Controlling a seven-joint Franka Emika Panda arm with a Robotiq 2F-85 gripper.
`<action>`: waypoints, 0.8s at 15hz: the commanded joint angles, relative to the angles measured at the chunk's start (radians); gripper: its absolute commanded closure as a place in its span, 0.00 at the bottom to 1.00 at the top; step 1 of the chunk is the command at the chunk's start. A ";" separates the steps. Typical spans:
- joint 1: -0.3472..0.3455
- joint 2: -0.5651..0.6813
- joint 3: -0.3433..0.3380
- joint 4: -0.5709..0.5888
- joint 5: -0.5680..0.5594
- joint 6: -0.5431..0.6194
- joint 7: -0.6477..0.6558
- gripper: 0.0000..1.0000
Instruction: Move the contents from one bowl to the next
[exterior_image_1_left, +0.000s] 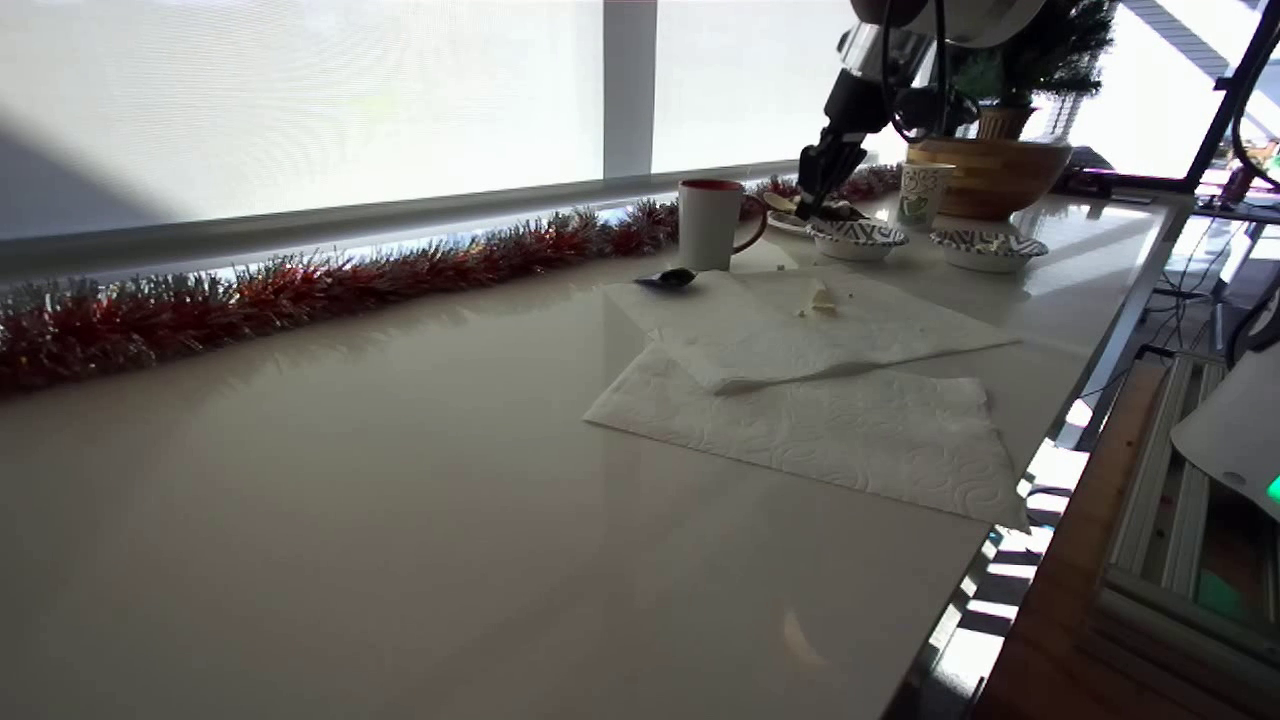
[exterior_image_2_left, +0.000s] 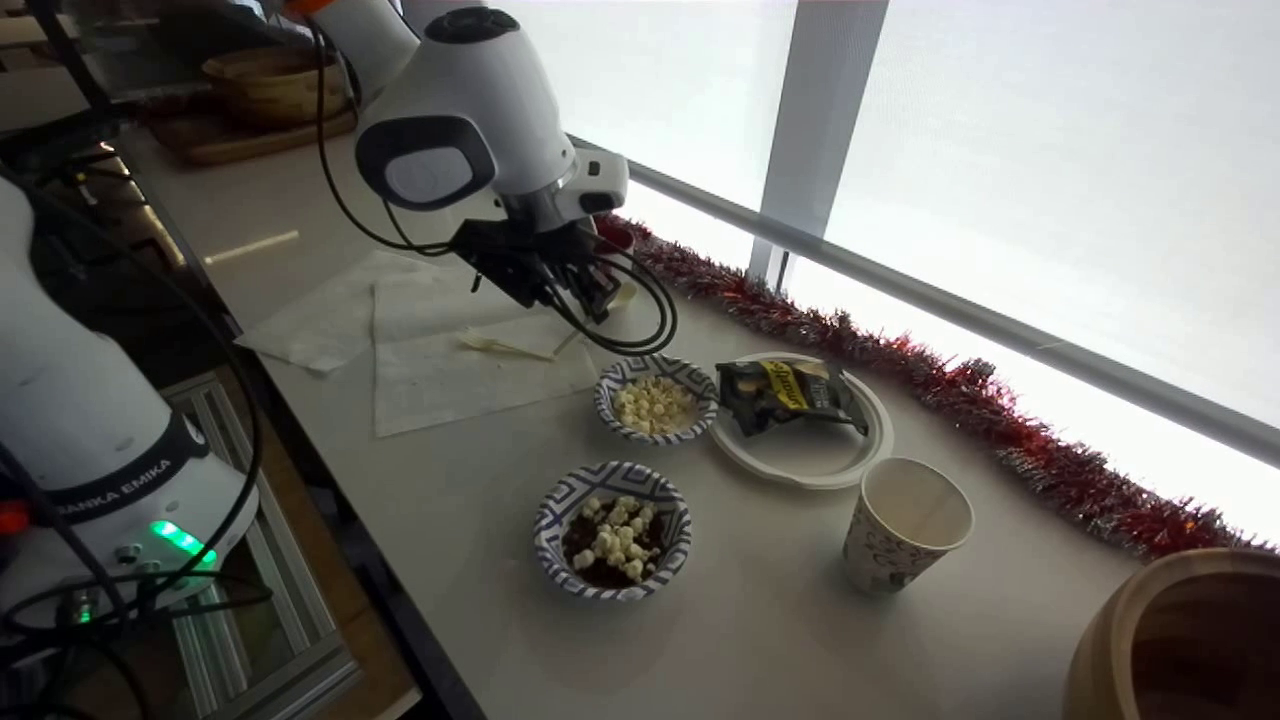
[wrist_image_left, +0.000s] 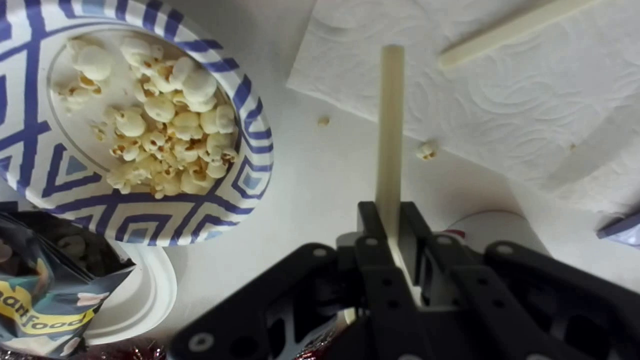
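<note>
Gripper (wrist_image_left: 391, 220): pinches a pale stick (wrist_image_left: 392, 125), maybe the handle of a spoon; its other end is poorly seen.
Popcorn (wrist_image_left: 172, 145): lies in a patterned bowl (wrist_image_left: 252, 177) beside the plate (exterior_image_2_left: 815, 465), and in the second bowl (exterior_image_2_left: 550, 540), over something dark (exterior_image_2_left: 574, 540).
Open room: narrow between the bowls, wider on the table (exterior_image_2_left: 770, 620) toward the paper cup (exterior_image_2_left: 893, 535).
Table's edge at robot's side: the second bowl stands nearer.

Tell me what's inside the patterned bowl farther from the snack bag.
In an exterior view, that bowl holds popcorn over something dark that I can't identify. The popcorn hides part of it; whatever lies beneath is covered.
</note>
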 joint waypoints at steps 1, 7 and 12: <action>-0.001 0.076 0.016 0.070 0.093 0.011 -0.072 0.95; -0.023 0.173 0.045 0.141 0.142 -0.001 -0.119 0.95; -0.040 0.230 0.056 0.165 0.134 0.011 -0.120 0.95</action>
